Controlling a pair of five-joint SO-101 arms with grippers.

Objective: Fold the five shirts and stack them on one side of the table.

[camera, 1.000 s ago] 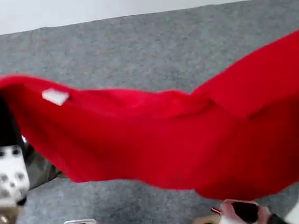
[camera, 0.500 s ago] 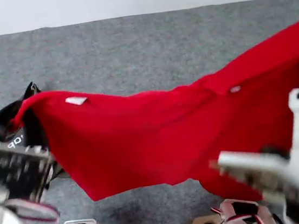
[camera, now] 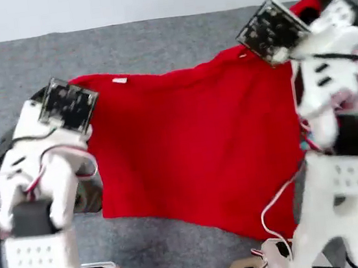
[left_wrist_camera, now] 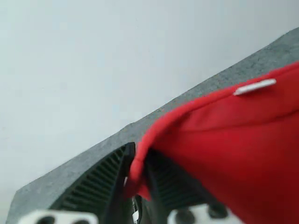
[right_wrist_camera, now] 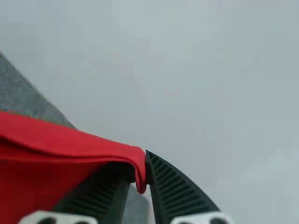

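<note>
My left tool (left_wrist_camera: 138, 163) is clamped on the red shirt (camera: 193, 139) at its 10 o'clock corner, and my right tool (right_wrist_camera: 141, 175) is clamped on the 1 o'clock corner. The shirt hangs spread above the worktop (camera: 155, 45). Both bites are thin hem folds, so I judge an uneven pull could slip one free and bunch the cloth. The white tag (camera: 119, 80) carries no print I can read.

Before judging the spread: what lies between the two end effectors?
The red shirt, clamped by left end effector and right end effector, spans it in the high view.
</note>
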